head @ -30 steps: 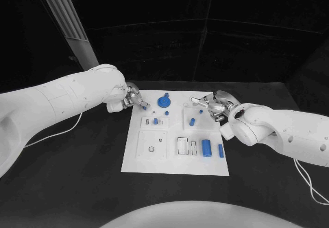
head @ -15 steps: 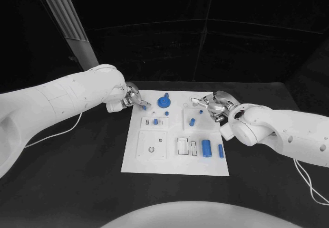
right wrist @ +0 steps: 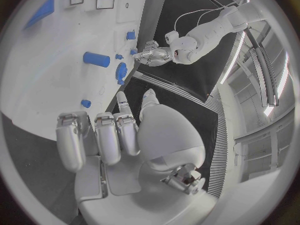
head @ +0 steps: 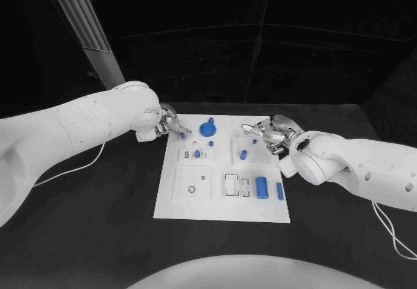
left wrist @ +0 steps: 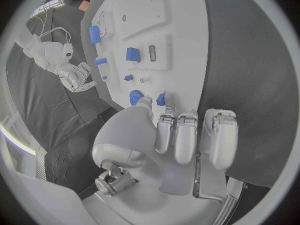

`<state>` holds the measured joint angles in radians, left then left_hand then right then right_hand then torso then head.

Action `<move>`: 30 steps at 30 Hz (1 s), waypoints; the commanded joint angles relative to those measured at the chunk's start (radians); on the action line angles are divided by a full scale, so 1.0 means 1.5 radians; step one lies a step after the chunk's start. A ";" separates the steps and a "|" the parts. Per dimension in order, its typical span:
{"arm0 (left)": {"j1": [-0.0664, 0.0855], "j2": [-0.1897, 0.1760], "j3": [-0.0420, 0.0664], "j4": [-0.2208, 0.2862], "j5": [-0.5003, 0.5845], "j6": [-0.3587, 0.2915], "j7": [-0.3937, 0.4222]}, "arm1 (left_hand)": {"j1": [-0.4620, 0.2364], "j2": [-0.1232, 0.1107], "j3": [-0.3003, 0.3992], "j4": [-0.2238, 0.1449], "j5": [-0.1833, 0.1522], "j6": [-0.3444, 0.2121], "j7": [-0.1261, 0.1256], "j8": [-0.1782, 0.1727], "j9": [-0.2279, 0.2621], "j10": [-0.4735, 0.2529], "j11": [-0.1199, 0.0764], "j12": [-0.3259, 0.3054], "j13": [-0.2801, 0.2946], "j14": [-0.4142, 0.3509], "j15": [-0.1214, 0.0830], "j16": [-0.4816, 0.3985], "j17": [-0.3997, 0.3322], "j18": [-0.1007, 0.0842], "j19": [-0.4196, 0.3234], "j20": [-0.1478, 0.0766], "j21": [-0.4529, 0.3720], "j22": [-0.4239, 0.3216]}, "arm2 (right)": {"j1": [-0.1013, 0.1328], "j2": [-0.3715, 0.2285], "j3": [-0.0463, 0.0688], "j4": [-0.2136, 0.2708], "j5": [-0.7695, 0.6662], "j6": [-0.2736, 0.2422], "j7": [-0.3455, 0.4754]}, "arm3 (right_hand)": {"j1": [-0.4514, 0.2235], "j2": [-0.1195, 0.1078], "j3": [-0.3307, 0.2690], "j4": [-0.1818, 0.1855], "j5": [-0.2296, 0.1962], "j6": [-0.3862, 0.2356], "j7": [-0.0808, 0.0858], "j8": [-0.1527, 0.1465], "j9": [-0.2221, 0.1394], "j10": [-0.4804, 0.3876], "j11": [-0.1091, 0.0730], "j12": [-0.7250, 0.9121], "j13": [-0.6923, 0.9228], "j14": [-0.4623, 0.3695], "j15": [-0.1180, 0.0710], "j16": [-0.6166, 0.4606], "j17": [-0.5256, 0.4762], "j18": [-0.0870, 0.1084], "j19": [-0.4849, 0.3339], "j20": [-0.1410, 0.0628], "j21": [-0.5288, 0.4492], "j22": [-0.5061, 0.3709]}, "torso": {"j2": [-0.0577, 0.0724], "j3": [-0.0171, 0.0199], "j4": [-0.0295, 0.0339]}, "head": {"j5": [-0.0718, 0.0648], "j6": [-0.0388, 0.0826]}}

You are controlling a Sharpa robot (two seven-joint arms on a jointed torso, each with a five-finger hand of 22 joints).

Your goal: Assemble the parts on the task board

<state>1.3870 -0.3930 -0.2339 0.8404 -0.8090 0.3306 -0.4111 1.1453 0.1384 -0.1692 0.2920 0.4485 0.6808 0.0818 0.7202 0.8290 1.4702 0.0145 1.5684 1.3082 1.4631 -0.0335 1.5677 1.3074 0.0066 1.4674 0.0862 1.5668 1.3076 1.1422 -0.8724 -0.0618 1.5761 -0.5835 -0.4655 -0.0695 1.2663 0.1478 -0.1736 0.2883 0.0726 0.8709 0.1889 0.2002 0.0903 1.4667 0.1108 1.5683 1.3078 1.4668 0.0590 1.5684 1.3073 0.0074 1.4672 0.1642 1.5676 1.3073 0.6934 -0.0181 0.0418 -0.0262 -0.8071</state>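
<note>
The left hand point(head: 167, 127) sits at the far left corner of the task board point(head: 222, 205). In its wrist view its fingertips point(left wrist: 164, 99) close around a small blue peg point(left wrist: 160, 99) at the board's edge, thumb on one side and a finger on the other, so it pinches that peg. The other fingers lie side by side, curled slightly over the black table point(head: 96, 229).

The right hand point(head: 271, 133) hovers over the far right edge of the board. Its fingers point(right wrist: 119, 130) are slightly bent and apart, with nothing between them in its wrist view.

On the board, a blue gear-like disc point(head: 206, 127) stands near the far edge, just right of the left hand. A small blue piece point(head: 198, 153) stands in a socket further toward the near side. A short blue cylinder point(head: 244, 154) lies near the middle of the right half. Toward the near right, a thicker blue cylinder point(head: 261, 186) and a slim blue bar point(head: 279, 191) lie side by side, apart from each other.
</note>
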 commanded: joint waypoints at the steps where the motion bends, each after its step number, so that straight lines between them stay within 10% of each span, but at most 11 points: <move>1: 0.001 0.001 0.000 -0.001 -0.002 0.002 0.009 | 0.023 0.003 0.013 0.000 0.031 -0.001 -0.005 -0.004 0.001 0.067 0.000 0.002 0.175 0.072 -0.001 0.002 0.176 -0.004 0.069 -0.001 0.003 0.175 | 0.001 0.000 0.000 0.002 -0.002 0.000 0.001 | 0.000 0.005 -0.003 0.001 0.003 -0.005 0.000 0.005 0.001 0.069 0.004 0.002 0.175 0.069 0.000 0.002 0.176 -0.005 0.069 0.003 0.002 0.176 | 0.000 -0.0002 -0.0002 | -0.001 -0.002; 13: 0.000 0.002 0.000 0.000 -0.002 0.011 0.008 | 0.108 -0.010 0.080 0.000 0.191 -0.002 -0.011 -0.005 0.002 0.067 -0.005 0.002 0.175 0.072 -0.007 0.002 0.176 -0.004 0.069 -0.006 0.003 0.175 | 0.001 0.000 0.000 0.002 -0.002 0.001 0.001 | 0.001 0.006 -0.004 0.001 0.003 -0.005 0.000 0.005 0.001 0.069 0.004 0.002 0.175 0.069 0.000 0.002 0.176 -0.005 0.069 0.003 0.002 0.176 | 0.000 -0.0004 -0.0001 | -0.002 -0.002; 30: 0.000 -0.008 0.000 0.012 -0.002 -0.020 0.046 | 0.151 -0.022 0.158 -0.002 0.202 0.003 -0.009 -0.002 0.011 0.067 -0.003 0.002 0.175 0.072 -0.008 0.002 0.176 -0.004 0.069 -0.008 0.003 0.175 | 0.001 0.000 0.000 0.000 -0.004 0.003 -0.004 | 0.002 0.007 -0.004 0.001 0.003 -0.006 0.000 0.006 0.001 0.069 0.004 0.002 0.175 0.069 0.000 0.002 0.176 -0.005 0.069 0.003 0.002 0.176 | 0.000 -0.0006 0.0003 | -0.004 -0.003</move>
<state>1.3851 -0.4024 -0.2338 0.8546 -0.8091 0.3277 -0.3890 1.3631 0.1055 0.0614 0.2897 0.7482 0.6822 0.0693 0.7128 0.8456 1.4669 0.0108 1.5701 1.3098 1.4669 -0.0373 1.5677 1.3074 0.0066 1.4638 0.0826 1.5669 1.3076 1.1422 -0.8729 -0.0618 1.5754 -0.5849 -0.4648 -0.0757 1.2700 0.1515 -0.1736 0.2883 0.0726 0.8709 0.1890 0.2052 0.0902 1.4667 0.1108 1.5682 1.3078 1.4668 0.0590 1.5684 1.3073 0.0074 1.4672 0.1642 1.5676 1.3073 0.6930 -0.0185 0.0418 -0.0304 -0.8100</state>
